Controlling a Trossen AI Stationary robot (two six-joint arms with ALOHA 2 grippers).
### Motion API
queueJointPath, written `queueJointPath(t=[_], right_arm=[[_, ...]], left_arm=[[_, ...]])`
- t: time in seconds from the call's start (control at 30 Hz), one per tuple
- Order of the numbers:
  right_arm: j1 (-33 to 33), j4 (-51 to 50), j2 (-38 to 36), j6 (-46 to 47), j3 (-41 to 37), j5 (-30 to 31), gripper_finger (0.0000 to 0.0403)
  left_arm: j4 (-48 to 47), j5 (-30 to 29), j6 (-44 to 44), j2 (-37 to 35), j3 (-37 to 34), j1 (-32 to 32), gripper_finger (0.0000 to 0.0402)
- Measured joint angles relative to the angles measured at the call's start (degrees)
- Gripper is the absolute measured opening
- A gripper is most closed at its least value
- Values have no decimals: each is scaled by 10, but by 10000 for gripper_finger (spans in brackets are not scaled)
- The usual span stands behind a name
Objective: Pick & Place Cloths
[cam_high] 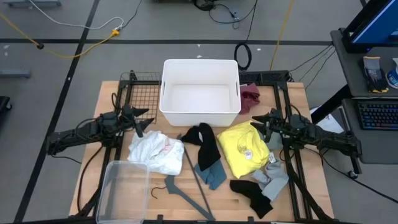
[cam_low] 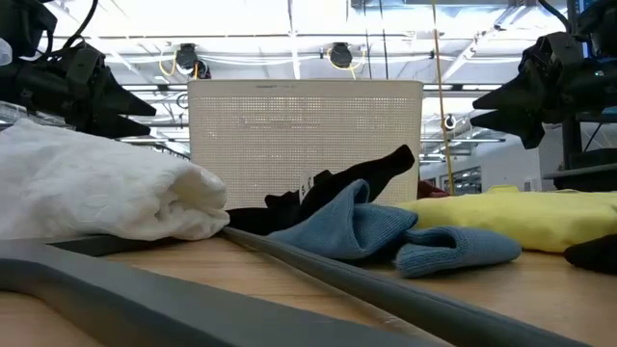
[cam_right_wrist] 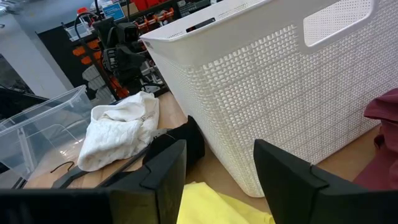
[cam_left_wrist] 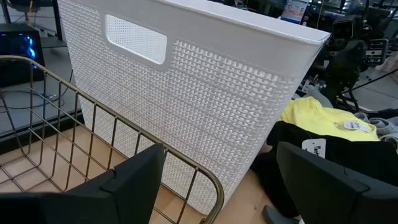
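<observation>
Several cloths lie on the table in front of the white basket (cam_high: 200, 90). The white cloth (cam_high: 155, 152) is bunched at the left. A black cloth (cam_high: 205, 143) lies over the teal-blue one (cam_high: 212, 176). The yellow one with a tag (cam_high: 244, 149), the grey one (cam_high: 275, 177) and another black piece (cam_high: 252, 196) lie to the right. The maroon cloth (cam_high: 250, 98) lies beside the basket's right wall. My left gripper (cam_high: 142, 122) hovers open left of the basket's near corner. My right gripper (cam_high: 261, 121) hovers open above the yellow cloth's far edge.
A thin grey hanger (cam_high: 193, 180) lies across the table's near middle, between the white and teal-blue cloths. A clear plastic bin (cam_high: 121, 190) sits at the near left corner. A wire rack (cam_high: 140, 93) stands left of the basket. Cables and a desk lie beyond the table.
</observation>
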Motion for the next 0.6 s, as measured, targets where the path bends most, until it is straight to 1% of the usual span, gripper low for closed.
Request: queueJointPath(t=[0.6], right_arm=[[0, 4, 0, 0, 0, 0, 181]], left_arm=[[0, 0, 0, 0, 0, 0, 312]])
